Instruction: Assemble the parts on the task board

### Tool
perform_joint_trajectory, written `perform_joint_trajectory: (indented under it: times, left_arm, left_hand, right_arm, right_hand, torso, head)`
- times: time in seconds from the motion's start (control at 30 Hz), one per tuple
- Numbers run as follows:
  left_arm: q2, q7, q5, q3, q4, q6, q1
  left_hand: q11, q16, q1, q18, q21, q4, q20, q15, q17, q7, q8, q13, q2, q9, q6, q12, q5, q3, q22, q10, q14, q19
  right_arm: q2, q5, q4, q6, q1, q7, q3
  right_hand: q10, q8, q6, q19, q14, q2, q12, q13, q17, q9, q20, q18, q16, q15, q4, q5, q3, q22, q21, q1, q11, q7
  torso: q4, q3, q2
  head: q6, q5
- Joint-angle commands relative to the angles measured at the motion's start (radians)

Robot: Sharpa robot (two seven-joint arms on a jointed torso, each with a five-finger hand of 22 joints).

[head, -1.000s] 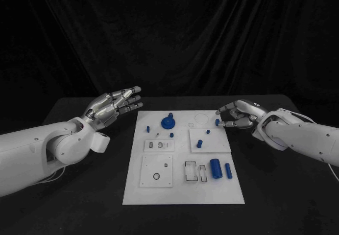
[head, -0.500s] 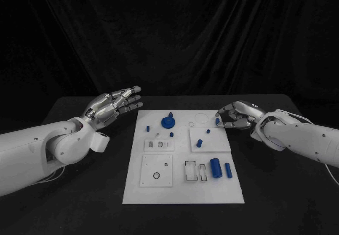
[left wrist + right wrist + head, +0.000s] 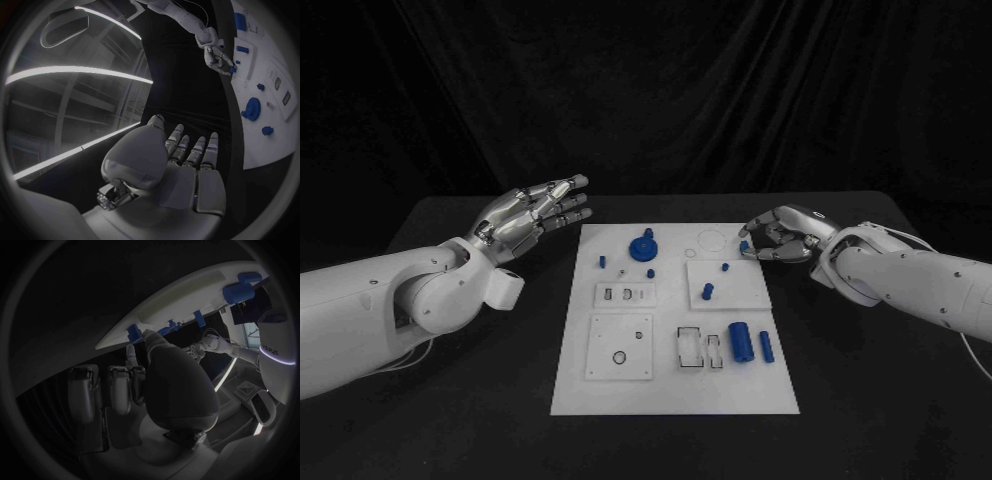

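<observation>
White and flat, your task board lies in the middle of the black bench. Your left robot hand hovers off the board's 10 o'clock corner, palm turned inward, fingers straight and slightly spread, holding nothing; the left wrist view shows the same flat hand beside the board's edge.

Your right robot hand sits at the board's 2 o'clock corner with its fingers curled in. A small blue part shows at its fingertips just over the board's edge, pinched there as far as you can tell. In the right wrist view a fingertip touches a blue piece at the board's rim.

On the board, a round blue gear-like part stands near 12 o'clock. Small blue pegs lie around it and on the raised square at 1 o'clock. Two blue cylinders lie side by side at 4 o'clock, next to rectangular slots. A square plate with a small ring sits at 7 o'clock.
</observation>
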Motion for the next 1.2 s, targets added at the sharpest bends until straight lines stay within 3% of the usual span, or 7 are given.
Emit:
perform_joint_trajectory:
  times: [0.03,0.73,1.03,1.2]
  left_arm:
    - [0.001,0.008,0.003,0.001,0.001,0.017,-0.002]
    - [0.0,0.0,0.003,0.001,0.002,0.026,-0.002]
    - [0.0,-0.002,0.003,0.001,0.002,0.027,-0.003]
    - [-0.001,-0.004,0.003,0.001,0.002,0.027,-0.003]
  left_hand:
    - [0.007,0.0,0.01,0.019,0.001,-0.001,0.005,0.001,0.0,0.002,0.004,0.001,0.0,0.001,0.007,0.005,0.005,0.007,-0.001,-0.001,0.001,-0.004]
    - [0.008,-0.001,0.012,0.019,0.0,0.0,0.005,0.0,0.0,0.003,0.005,0.002,0.0,0.002,0.013,0.006,0.006,0.008,-0.001,0.002,0.0,-0.005]
    - [0.008,-0.001,0.012,0.019,0.0,0.0,0.005,0.0,0.0,0.003,0.005,0.002,0.0,0.002,0.013,0.006,0.006,0.008,-0.001,0.002,0.0,-0.005]
    - [0.008,-0.001,0.012,0.019,0.0,0.0,0.005,0.0,0.0,0.003,0.005,0.002,0.0,0.002,0.013,0.006,0.006,0.008,-0.001,0.002,0.0,-0.005]
  right_arm:
    - [0.002,0.001,-0.004,0.017,-0.003,-0.025,0.0]
    - [0.012,0.001,-0.016,0.041,-0.009,-0.031,0.001]
    - [0.013,0.001,-0.017,0.037,-0.01,-0.032,0.001]
    - [0.014,0.001,-0.019,0.038,-0.01,-0.036,0.001]
  right_hand:
    - [0.064,0.007,-0.006,0.106,0.092,0.001,-0.005,0.14,0.21,0.002,0.0,-0.008,-0.004,0.001,-0.002,0.005,0.006,0.263,0.003,0.011,0.003,-0.001]
    - [0.058,0.025,-0.006,0.106,0.091,-0.007,-0.011,0.129,0.206,0.011,0.003,-0.008,-0.006,0.005,-0.002,-0.011,0.001,0.263,0.003,0.022,0.008,0.006]
    - [0.056,0.075,0.011,0.106,0.091,0.002,-0.011,0.126,0.204,0.038,0.005,-0.008,-0.007,0.006,-0.002,0.0,0.001,0.263,0.003,0.034,0.009,0.006]
    - [0.056,0.08,0.01,0.106,0.09,0.003,-0.011,0.124,0.203,0.041,0.005,-0.008,-0.007,0.006,-0.002,0.003,0.001,0.263,0.003,0.035,0.009,0.006]
  torso:
    - [0.0001,-0.0001,0.0]
    - [0.0,-0.0003,0.0]
    - [0.0004,0.0,0.0]
    - [0.0001,0.0,0.0]
  head:
    - [-0.001,0.001]
    - [-0.008,0.002]
    - [-0.011,0.001]
    - [-0.012,0.002]
